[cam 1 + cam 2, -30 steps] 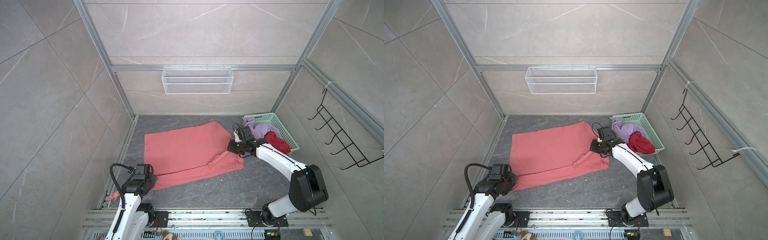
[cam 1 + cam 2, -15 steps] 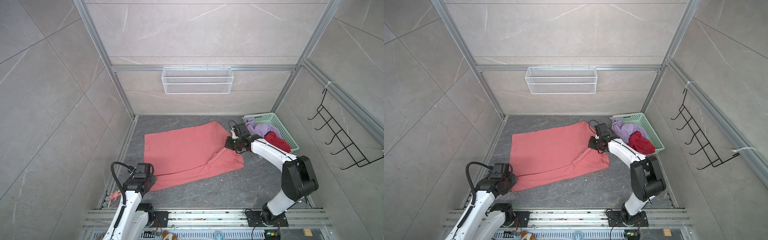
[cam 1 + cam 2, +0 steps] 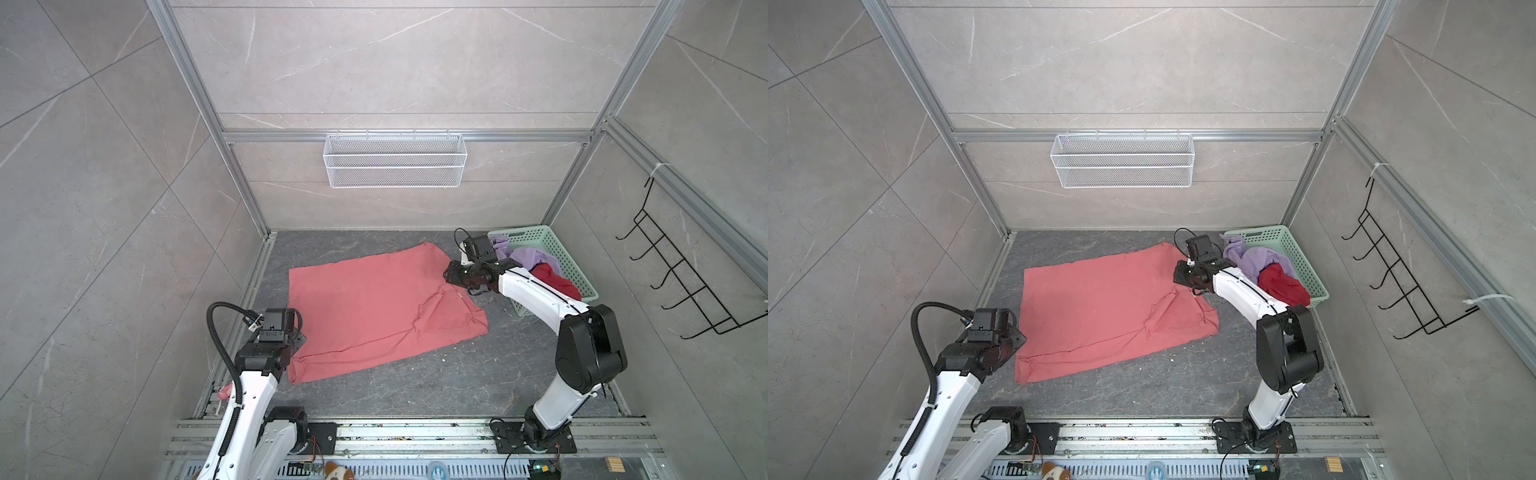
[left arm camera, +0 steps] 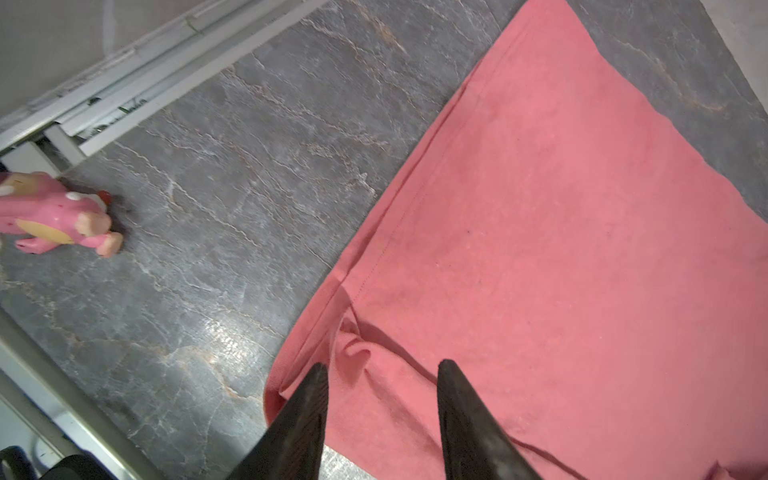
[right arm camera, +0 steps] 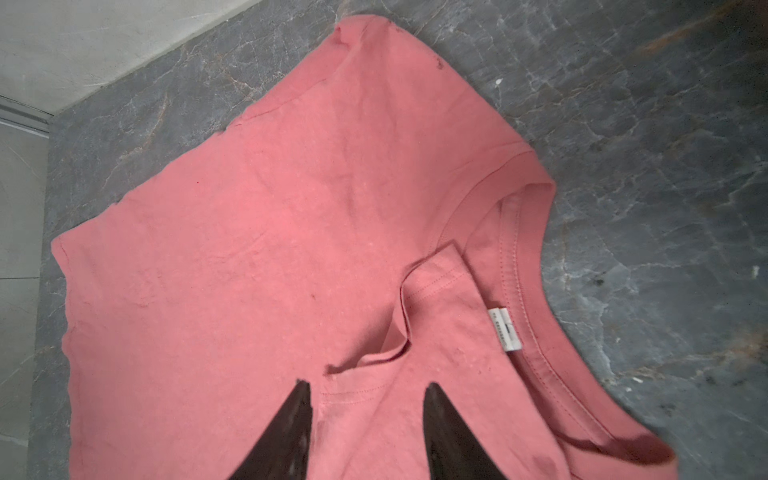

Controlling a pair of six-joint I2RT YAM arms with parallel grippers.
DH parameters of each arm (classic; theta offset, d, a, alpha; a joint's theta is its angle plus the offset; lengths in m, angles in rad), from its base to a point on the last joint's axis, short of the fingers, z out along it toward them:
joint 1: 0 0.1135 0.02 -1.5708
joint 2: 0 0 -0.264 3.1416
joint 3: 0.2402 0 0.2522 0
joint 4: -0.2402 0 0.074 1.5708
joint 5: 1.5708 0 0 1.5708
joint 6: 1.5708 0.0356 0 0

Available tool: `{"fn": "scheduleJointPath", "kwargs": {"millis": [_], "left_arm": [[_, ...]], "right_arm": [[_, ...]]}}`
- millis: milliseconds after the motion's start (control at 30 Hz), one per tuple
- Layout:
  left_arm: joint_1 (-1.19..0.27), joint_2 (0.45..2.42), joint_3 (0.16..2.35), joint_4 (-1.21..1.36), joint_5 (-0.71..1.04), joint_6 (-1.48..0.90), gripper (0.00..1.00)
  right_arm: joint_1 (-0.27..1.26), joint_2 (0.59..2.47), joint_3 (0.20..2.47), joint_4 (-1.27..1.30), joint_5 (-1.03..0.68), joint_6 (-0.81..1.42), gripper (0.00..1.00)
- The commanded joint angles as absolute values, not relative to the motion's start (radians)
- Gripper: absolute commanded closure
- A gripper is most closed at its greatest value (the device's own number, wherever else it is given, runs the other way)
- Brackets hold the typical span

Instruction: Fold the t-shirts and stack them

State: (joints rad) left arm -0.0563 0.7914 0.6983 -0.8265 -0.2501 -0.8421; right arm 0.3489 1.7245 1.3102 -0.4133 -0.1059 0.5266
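Note:
A salmon-pink t-shirt [image 3: 374, 307] [image 3: 1108, 307] lies spread on the dark floor, one sleeve folded in over it. My left gripper [image 4: 382, 365] [image 3: 297, 338] is open over its near left corner, a small ridge of cloth between the fingers. My right gripper [image 5: 368, 386] [image 3: 446, 276] is open over the folded-in sleeve, close to the ribbed collar and the white neck label [image 5: 505, 330]. Neither gripper holds the cloth. A lilac t-shirt [image 3: 528, 255] and a deep-red t-shirt [image 3: 552, 282] lie crumpled in the mint-green basket [image 3: 575, 272].
A small pink toy figure [image 4: 50, 216] [image 3: 224, 392] lies by the left floor rail. On the back wall hangs a white wire basket [image 3: 395, 160]. A black hook rack [image 3: 681, 282] is on the right wall. An aluminium rail runs along the front.
Both grippers have opened and let go of the pink t-shirt. The right gripper has moved back and leftward along the collar edge; the left gripper has risen a little.

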Motion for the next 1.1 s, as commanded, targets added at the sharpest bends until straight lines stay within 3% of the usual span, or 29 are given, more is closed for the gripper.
{"fn": "scheduleJointPath", "kwargs": {"millis": [0,133,433,833,1067], "left_arm": [[-0.055,0.811,0.707,-0.785,-0.067,-0.817,0.54],[-0.085,0.808,0.651,-0.76,0.064,-0.873,0.54],[-0.141,0.809,0.464,-0.622,0.126,-0.994,0.51],[-0.141,0.79,0.327,-0.588,-0.047,-1.03,0.5],[-0.142,0.911,0.349,-0.571,-0.075,-0.987,0.49]], "right_arm": [[0.355,1.672,1.296,-0.451,-0.133,0.529,0.54],[0.356,1.619,1.186,-0.422,-0.178,0.58,0.55],[0.362,1.617,1.01,-0.346,-0.172,0.673,0.55],[0.358,1.73,0.942,-0.335,-0.063,0.773,0.55],[0.309,1.763,0.845,-0.299,-0.071,0.854,0.57]]}}
